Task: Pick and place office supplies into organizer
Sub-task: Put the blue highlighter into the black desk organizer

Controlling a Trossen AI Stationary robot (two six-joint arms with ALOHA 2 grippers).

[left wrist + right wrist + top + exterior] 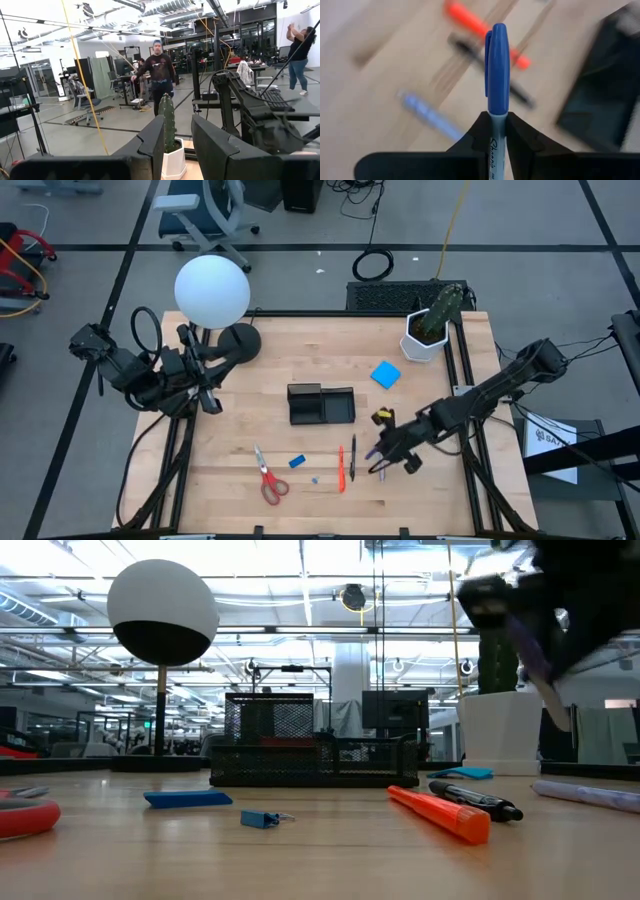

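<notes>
My right gripper [384,452] hangs over the table's right half, just right of the pens, shut on a blue marker [497,65]. Lying on the wood are a red pen [341,468], a black pen [353,458] and a pale blue pen [427,115]. Farther left are a blue eraser [297,462] and red-handled scissors [270,478]. A blue note pad [385,374] lies at the back right. The black organizer [320,405] stands mid-table. My left gripper [177,135] waits raised beside the lamp, open and holding nothing. My right gripper pinches the marker's pale barrel [496,134], just behind the blue cap, between its two fingers. The fingers slant down toward the table and lie across the marker. The cap end [497,45] sticks out above the fingertips. The marker is lifted clear of the table.
A white globe lamp [212,290] on a round black base [238,340] stands at the back left. A potted cactus [430,330] is at the back right. A small blue clip [314,478] lies near the eraser. Bare wood shows along the front edge.
</notes>
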